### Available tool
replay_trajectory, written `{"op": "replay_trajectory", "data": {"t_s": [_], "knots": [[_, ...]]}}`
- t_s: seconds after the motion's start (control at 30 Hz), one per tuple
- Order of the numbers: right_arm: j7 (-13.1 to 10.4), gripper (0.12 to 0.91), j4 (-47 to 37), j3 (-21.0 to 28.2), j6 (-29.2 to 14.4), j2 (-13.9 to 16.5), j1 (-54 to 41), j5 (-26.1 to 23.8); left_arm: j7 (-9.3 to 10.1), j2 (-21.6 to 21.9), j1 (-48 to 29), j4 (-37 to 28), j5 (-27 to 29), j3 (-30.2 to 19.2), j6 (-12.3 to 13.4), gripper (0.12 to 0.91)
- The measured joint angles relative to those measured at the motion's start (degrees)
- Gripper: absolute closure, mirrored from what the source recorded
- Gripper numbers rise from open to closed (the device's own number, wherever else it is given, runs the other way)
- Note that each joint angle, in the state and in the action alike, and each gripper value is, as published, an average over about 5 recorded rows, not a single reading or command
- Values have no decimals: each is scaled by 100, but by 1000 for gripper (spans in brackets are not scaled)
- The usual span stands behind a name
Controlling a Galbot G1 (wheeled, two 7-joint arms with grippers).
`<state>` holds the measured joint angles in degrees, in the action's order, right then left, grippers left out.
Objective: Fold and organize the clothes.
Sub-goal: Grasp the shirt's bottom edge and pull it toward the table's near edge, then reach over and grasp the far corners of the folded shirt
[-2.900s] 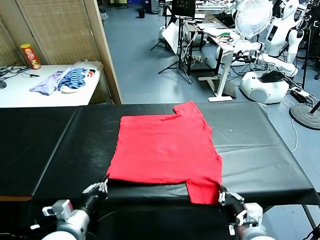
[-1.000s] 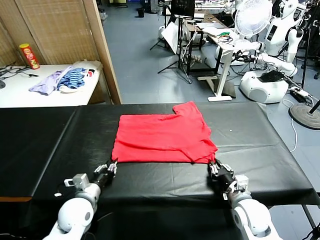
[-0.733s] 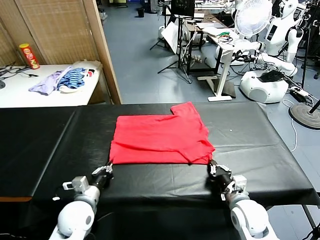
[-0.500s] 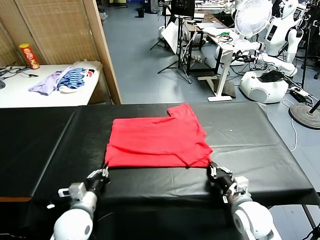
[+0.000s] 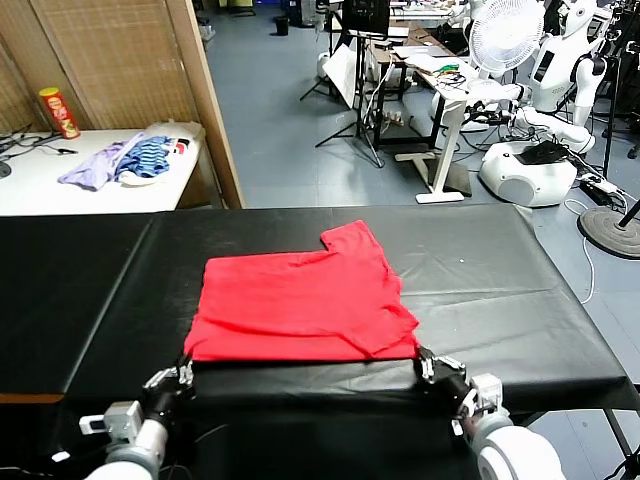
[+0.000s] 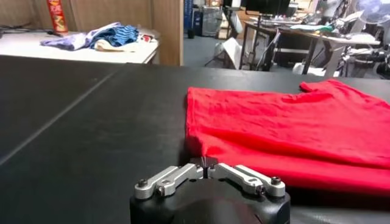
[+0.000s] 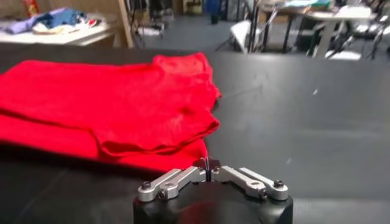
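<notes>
bright red soft-fabric T-shirt [image 5: 300, 305] folded on black table [image 5: 500, 270]; left gripper [image 5: 168, 379] and right gripper [image 5: 432, 364] at its near corners, the left nearly closed, the right partly open, holding nothing

You won't find any readable text here: the red and yellow canister [image 5: 61, 111] on the white side table [image 5: 60, 186] carries a label too small to read.

T-shirt [image 5: 300, 305]: soft matt red cloth, lying creased | table cover [image 5: 500, 290]: smooth black sheet, giving off a faint sheen | left gripper [image 6: 209, 176]: showing bare metal links over a glossy black plastic body
</notes>
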<state>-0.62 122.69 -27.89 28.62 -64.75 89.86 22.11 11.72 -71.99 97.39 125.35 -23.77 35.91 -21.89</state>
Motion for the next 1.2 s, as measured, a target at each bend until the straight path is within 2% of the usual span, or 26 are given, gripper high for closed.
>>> {"op": "replay_trajectory", "data": {"t_s": [0.13,0.27,0.33,0.5,0.6,0.7,0.8,0.9,1.0,1.2], "knots": [[-77,261,249,-100,103,85,-18,211,32,2,177,141,19,110,-157,409],[-197,230,299,-103,135,156,-401,393,20,57,331,330,-17,257,-359,258],[-270,228,184,-33,132,167,-756,419,34,122,311,435,-93,319,-490,239],[-567,227,-451,331,204,151,-1917,489,306,435,-293,442,-486,265,-878,232],[-763,227,-1047,669,255,85,-2753,517,299,696,-977,188,-908,131,-1117,232],[-840,227,-1802,1032,262,-32,-3582,518,298,965,-1781,-269,-1319,-50,-1326,232],[-784,227,-2677,1343,241,-213,-4361,517,259,1167,-2614,-878,-1629,-294,-1525,232],[-690,227,-3579,1564,223,-453,-5042,509,102,1242,-3432,-1589,-1805,-622,-1605,232],[-597,227,-4416,1740,233,-729,-5626,483,-49,1245,-4211,-2357,-1843,-984,-1637,232],[-278,227,-5676,1969,274,-1185,-6404,433,-169,1132,-5444,-3810,-1930,-1558,-1871,232]]}}
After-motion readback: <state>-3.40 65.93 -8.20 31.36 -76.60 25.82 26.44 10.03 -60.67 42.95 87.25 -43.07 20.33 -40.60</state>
